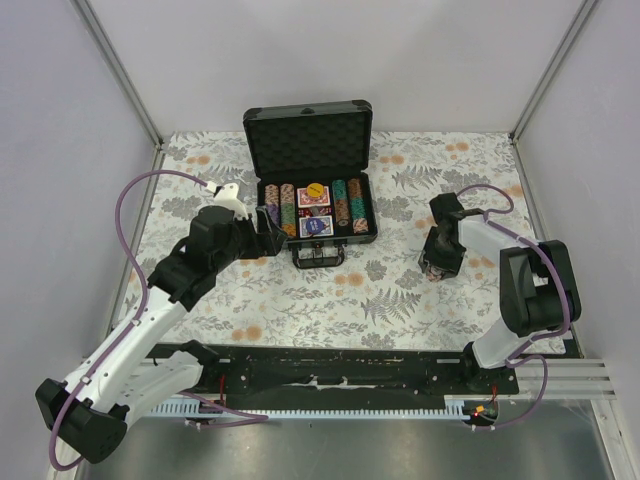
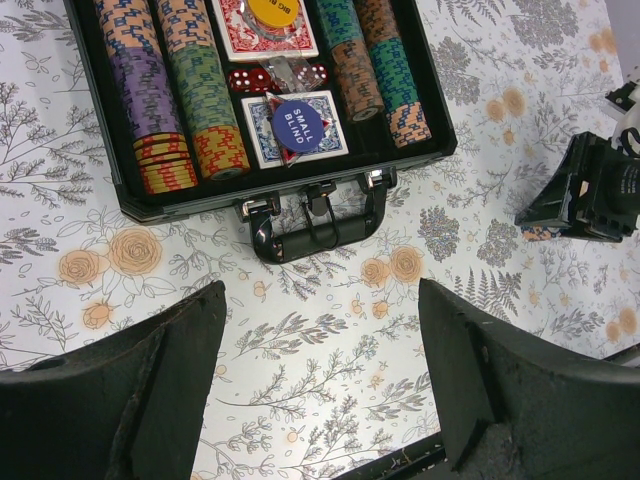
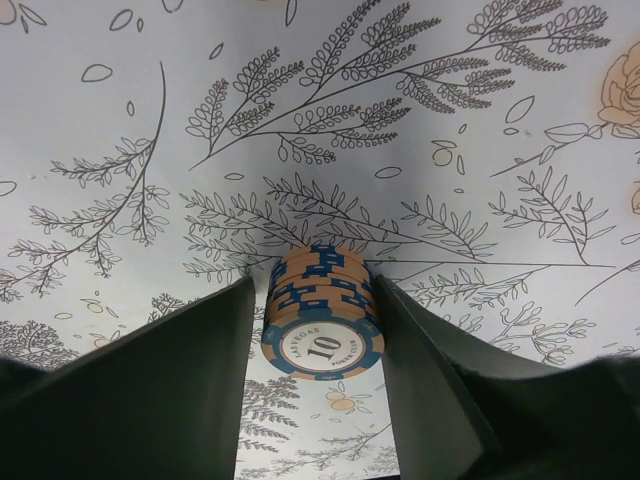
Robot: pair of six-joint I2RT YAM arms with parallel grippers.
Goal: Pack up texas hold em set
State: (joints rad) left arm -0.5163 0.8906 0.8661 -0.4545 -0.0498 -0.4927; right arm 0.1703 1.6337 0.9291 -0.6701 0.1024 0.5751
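The dark briefcase point(image 1: 308, 140) lies open at the table's back, foam lid up. Its tray holds rows of poker chips point(image 2: 180, 90), a red deck point(image 2: 240, 35), a blue deck point(image 2: 325, 145) under a "small blind" button point(image 2: 302, 125), and red dice point(image 2: 262, 78). A short stack of orange-and-blue "10" chips point(image 3: 322, 320) stands on the cloth, right of the case. My right gripper point(image 3: 315, 290) straddles it, jaws open: the right finger is against it, and a sliver of gap shows on the left. My left gripper point(image 2: 322, 300) hovers open and empty before the case handle point(image 2: 315, 225).
A floral cloth point(image 1: 400, 290) covers the table, walled by white panels at the back and sides. A black rail point(image 1: 340, 370) runs along the near edge by the arm bases. In the left wrist view, the right gripper point(image 2: 585, 190) shows at the far right.
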